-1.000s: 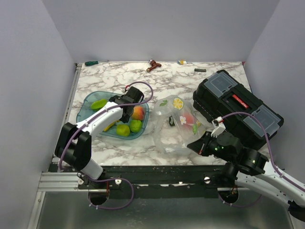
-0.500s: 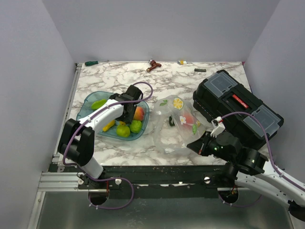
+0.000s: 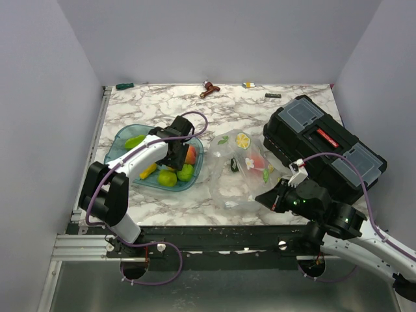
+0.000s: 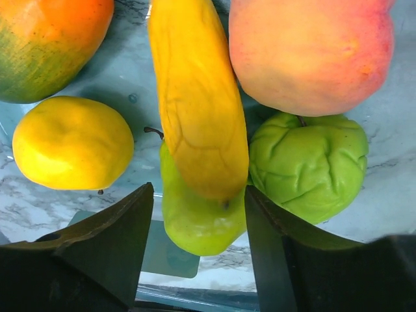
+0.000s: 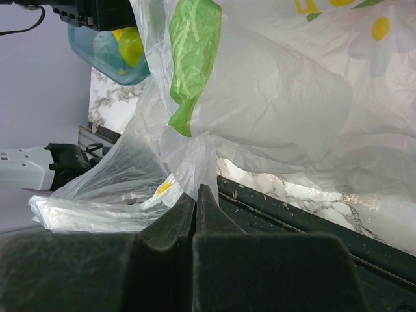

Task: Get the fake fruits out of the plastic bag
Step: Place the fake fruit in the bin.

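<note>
The teal tray [image 3: 120,140] holds several fake fruits. In the left wrist view I see a yellow banana [image 4: 198,110] lying over a green pear [image 4: 198,227], a peach [image 4: 312,52], a wrinkled green fruit [image 4: 309,162], a lemon [image 4: 71,143] and a mango [image 4: 45,45]. My left gripper [image 3: 175,156] is open low over the tray, its jaws [image 4: 198,260] straddling the pear and the banana's tip. The plastic bag [image 3: 244,175] lies right of the tray with a red fruit [image 3: 258,160] inside. My right gripper [image 3: 265,197] is shut on the bag's near edge [image 5: 196,195].
A black toolbox [image 3: 325,146] stands right of the bag, close to the right arm. Small tools lie along the table's far edge: a brown one [image 3: 209,88] and a dark bit [image 3: 272,95]. The table's near edge runs just below the bag.
My left gripper has moved a little toward the near side and lower into the tray, over the fruits. The right gripper and the bag have not moved.
</note>
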Tool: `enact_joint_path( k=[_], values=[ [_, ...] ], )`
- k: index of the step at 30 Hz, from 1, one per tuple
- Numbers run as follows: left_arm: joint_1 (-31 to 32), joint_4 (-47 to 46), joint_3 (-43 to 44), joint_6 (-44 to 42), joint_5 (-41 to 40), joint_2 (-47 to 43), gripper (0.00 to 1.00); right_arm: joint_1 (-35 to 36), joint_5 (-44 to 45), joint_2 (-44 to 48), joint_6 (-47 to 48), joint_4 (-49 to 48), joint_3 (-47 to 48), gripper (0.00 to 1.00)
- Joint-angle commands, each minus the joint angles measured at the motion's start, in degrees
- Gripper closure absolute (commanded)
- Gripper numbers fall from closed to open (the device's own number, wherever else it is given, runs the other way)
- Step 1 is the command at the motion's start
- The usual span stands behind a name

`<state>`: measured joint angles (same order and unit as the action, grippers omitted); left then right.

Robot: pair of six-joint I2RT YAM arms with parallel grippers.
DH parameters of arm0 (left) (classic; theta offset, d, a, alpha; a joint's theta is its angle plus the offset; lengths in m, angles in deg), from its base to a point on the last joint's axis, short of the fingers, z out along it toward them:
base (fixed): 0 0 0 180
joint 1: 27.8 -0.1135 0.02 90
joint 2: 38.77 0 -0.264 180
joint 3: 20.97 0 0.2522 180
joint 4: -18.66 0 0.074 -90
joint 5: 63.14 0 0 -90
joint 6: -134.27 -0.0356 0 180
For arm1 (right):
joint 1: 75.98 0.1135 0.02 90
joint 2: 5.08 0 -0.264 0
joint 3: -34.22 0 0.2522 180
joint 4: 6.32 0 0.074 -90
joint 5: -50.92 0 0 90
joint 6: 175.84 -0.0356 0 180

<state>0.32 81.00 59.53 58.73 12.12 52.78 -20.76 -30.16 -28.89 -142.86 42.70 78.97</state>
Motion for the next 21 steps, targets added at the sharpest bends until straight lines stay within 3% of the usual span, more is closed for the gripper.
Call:
enact_joint_path(
  k=[1,11,21],
  values=[
    [-0.4,0.3,0.5,0.6,2.2,-0.9,0.40,0.1,0.4,-0.1,-0.4,-0.3,0.0,0.99],
    [-0.7,1.5,-0.3,1.7,8.7,-10.8,0.40,0.1,-0.4,-0.1,0.2,0.5,1.2,0.99],
    [-0.6,-6.0,-5.6,8.0,34.1,-30.3,0.41,0.1,-2.0,-1.2,0.3,-3.1,0.3,0.99]
  ],
)
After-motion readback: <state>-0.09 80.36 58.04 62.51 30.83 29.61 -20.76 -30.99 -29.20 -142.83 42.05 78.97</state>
